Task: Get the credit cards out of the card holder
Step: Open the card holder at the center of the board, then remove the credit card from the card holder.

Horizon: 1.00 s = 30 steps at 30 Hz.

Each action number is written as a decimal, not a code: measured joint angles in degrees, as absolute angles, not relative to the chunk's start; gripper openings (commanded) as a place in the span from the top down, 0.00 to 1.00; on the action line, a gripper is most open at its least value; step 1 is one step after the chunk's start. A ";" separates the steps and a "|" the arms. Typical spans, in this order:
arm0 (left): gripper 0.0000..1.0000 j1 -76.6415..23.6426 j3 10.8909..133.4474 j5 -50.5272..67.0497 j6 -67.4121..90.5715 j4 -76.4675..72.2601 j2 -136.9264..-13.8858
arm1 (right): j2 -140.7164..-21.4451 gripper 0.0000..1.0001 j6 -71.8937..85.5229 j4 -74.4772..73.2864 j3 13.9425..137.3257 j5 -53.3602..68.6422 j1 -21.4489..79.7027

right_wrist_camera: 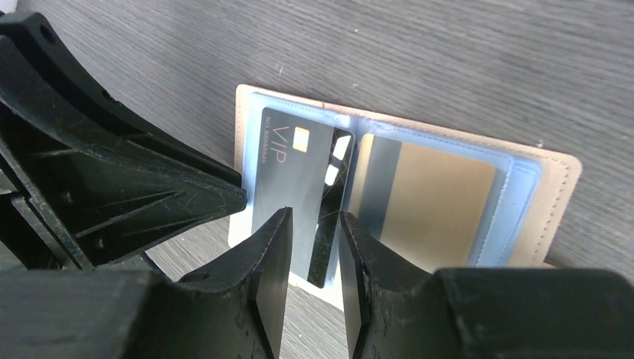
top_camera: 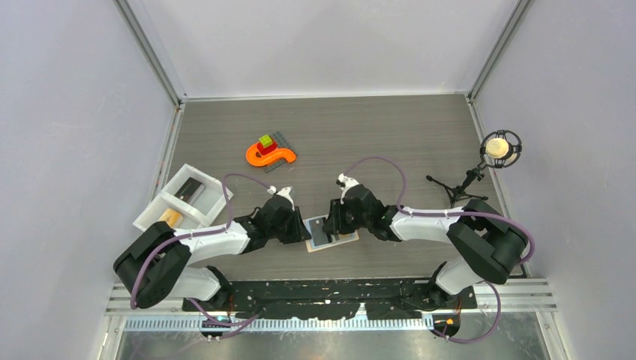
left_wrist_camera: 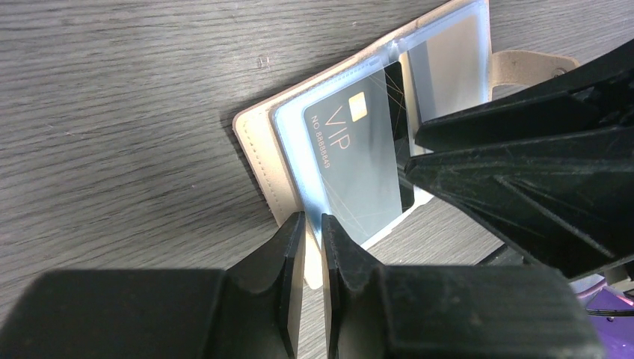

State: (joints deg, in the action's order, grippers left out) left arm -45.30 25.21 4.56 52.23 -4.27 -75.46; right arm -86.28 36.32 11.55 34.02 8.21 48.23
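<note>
Card holder (right_wrist_camera: 557, 202) lies open and flat on the table (top_camera: 375, 135), between the two arms, with its long axis running left to right and its pale blue sleeves facing up. A grey card (right_wrist_camera: 288, 179) marked VIP sits in the left sleeve, lengthwise across the holder, its near end still inside. A gold card (right_wrist_camera: 441, 202) lies parallel in the right sleeve. The left gripper (left_wrist_camera: 312, 228), jaws narrow, pinches the holder's left edge. The right gripper (right_wrist_camera: 314, 217) stands slightly parted over the grey card, with no grip visible.

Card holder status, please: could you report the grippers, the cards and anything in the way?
Left gripper pinching edge of card holder. Right gripper open, straddling end of dark card. Gold card in its sleeve. Grippers crowd each other.
</note>
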 measured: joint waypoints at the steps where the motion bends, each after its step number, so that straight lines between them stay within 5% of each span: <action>1: 0.83 -45.30 25.23 4.56 52.21 -4.25 -75.46 | -86.30 0.63 36.25 11.51 34.06 8.25 47.99; 17: 0.83 -45.30 26.20 4.23 52.03 -3.01 -75.94 | -89.67 0.60 36.07 11.94 35.81 9.80 47.40; 21: 0.84 -45.30 26.37 4.38 52.01 -2.76 -76.14 | -89.80 0.69 36.01 11.94 35.94 10.17 47.37; 26: 0.84 -45.30 26.46 4.43 52.01 -2.68 -76.23 | -89.80 0.93 35.42 12.56 35.42 11.05 46.68; 30: 0.83 -45.30 26.63 4.51 52.03 -2.48 -76.40 | -89.62 0.95 35.68 15.68 34.11 13.91 45.23</action>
